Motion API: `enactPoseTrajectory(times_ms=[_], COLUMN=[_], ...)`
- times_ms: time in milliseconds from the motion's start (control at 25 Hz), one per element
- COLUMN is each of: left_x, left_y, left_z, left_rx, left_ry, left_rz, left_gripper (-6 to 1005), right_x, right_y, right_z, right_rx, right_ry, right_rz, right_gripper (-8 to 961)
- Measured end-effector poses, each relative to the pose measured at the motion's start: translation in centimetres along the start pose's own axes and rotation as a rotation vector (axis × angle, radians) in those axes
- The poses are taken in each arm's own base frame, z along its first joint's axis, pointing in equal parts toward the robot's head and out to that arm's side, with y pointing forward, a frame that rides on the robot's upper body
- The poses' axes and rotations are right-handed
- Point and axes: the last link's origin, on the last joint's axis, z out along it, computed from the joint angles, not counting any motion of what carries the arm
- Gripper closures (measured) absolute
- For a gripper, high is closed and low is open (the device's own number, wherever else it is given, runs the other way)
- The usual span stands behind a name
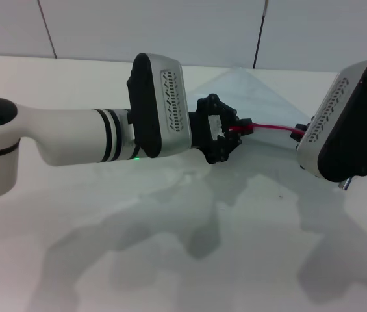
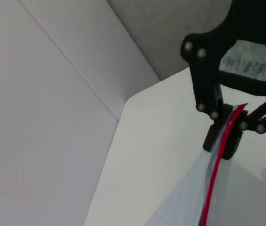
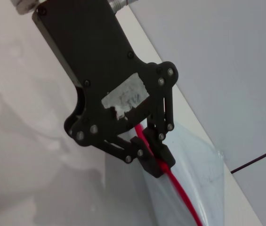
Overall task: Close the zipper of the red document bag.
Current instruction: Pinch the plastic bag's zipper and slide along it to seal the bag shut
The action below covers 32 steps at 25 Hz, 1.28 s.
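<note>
The red document bag is a translucent pale pouch held up off the white table, with its red zipper stretched level between both grippers. My left gripper is shut on the left end of the zipper. My right gripper is shut on its right end. The left wrist view shows the right gripper clamped on the zipper, with the bag hanging below. The right wrist view shows the left gripper pinching the zipper above the bag. I cannot make out the slider.
The white table reaches back to a white panelled wall. The left wrist view shows the table's far corner beside that wall. Both arms cast shadows on the near part of the table.
</note>
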Motion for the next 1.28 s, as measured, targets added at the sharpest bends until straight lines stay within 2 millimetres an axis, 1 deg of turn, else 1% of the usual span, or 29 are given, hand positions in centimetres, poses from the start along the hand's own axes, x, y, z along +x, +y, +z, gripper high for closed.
enactPoseTrajectory(times_ms=[400, 680, 720, 960, 1280], left_x=[-0.8, -1.8, -2.3, -3.4, -5.5], left_y=[0.1, 0.1, 0.2, 0.0, -0.3], left_z=[-0.4, -1.0, -1.3, -2.2, -4.4], left_rx=[0.017, 0.046, 0.056, 0.093, 0.169], left_ry=[-0.022, -0.059, -0.075, -0.099, -0.140], left_rz=[-0.015, -0.020, -0.021, -0.051, -0.110], left_gripper=[896, 887, 886, 879, 869], right_x=[0.0, 0.4, 0.5, 1.1, 1.9], right_y=[-0.1, -0.4, -0.5, -0.9, -1.6], right_z=[-0.2, -0.6, -0.6, -0.9, -1.5], right_rx=[0.007, 0.029, 0.032, 0.046, 0.075], right_ry=[-0.004, -0.015, -0.014, -0.005, 0.004], right_rz=[0.006, 0.026, 0.029, 0.049, 0.083], right_gripper=[858, 857, 857, 856, 854])
